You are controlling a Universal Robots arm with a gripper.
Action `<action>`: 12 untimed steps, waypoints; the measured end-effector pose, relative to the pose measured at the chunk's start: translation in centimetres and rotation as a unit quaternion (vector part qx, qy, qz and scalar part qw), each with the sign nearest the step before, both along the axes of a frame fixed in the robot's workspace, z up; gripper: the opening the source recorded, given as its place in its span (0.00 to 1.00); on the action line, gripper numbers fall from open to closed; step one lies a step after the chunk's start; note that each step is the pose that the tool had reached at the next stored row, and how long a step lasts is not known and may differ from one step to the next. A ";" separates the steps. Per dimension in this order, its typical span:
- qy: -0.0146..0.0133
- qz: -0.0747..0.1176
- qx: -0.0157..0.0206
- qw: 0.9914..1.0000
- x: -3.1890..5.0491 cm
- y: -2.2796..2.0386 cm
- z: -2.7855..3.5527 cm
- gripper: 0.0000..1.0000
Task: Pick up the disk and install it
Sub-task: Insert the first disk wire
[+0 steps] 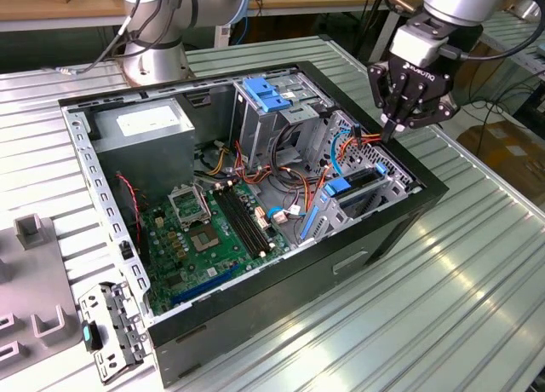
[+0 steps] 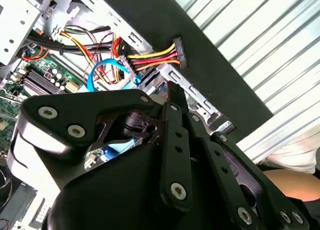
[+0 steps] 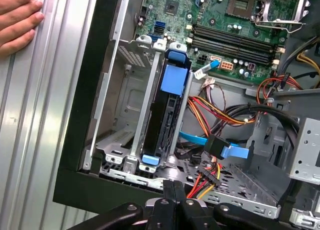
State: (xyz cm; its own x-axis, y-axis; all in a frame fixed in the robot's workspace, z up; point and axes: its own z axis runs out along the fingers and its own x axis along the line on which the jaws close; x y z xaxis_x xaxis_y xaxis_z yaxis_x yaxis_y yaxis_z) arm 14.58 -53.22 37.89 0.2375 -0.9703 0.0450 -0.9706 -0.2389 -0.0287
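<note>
Disk (image 3: 167,115) stands on edge in drive cage (image 3: 125,100) inside case (image 1: 255,324).

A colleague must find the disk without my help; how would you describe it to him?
Look into the open black computer case, at the metal drive bay in the corner nearest the gripper. The disk stands on edge in that bay. Its blue bracket sets it apart from the bare metal slot beside it.

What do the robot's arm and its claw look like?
The arm is a round silver-grey tube with a black cable beside it. Its gripper is black, with jointed fingers dotted with silver screws, under a pale grey block.
</note>
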 end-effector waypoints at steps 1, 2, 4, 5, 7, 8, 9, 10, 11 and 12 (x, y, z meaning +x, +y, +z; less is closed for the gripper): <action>0.000 0.002 0.000 1.000 0.11 0.14 0.00 0.11; 0.000 0.003 0.000 1.000 0.13 0.16 0.00 0.11; 0.000 0.003 0.000 1.000 0.15 0.18 0.00 0.11; 0.000 0.003 0.000 1.000 0.14 0.18 0.00 0.11; 0.000 0.004 0.000 1.000 0.15 0.18 0.00 0.11; 0.000 0.012 0.000 1.000 0.15 0.18 0.00 0.11; 0.000 0.027 0.000 1.000 0.15 0.18 0.01 0.11; 0.000 0.043 0.000 0.999 0.15 0.18 0.00 0.11; 0.000 0.064 0.000 0.998 0.15 0.18 0.00 0.11; 0.000 0.075 0.000 0.997 0.15 0.18 0.00 0.11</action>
